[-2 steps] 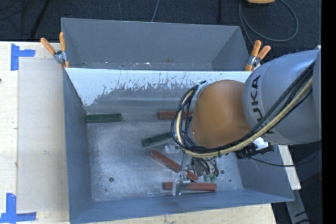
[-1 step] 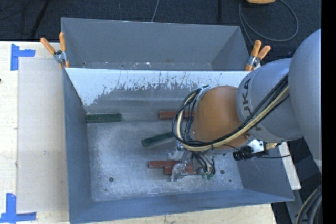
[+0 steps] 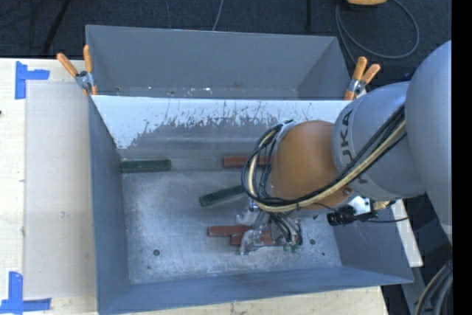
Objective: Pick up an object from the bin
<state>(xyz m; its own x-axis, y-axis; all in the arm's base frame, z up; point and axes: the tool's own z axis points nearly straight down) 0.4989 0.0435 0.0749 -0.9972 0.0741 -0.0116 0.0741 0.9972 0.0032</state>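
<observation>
My gripper (image 3: 254, 236) is low in the bin's front middle, under the arm's orange cover. It stands at the right end of a red-brown flat bar (image 3: 223, 232) that lies on the bin floor and reaches left from it. The view does not show whether the bar is gripped. A dark green bar (image 3: 220, 195) lies tilted just behind and to the left of the gripper. Another red-brown bar (image 3: 234, 161) lies farther back, its right end hidden by the cover.
A second dark green bar (image 3: 144, 166) lies at the back left, near the foot of the sloping wall. The arm and its cover reach over the bin's right half and hide the floor there, except at the front.
</observation>
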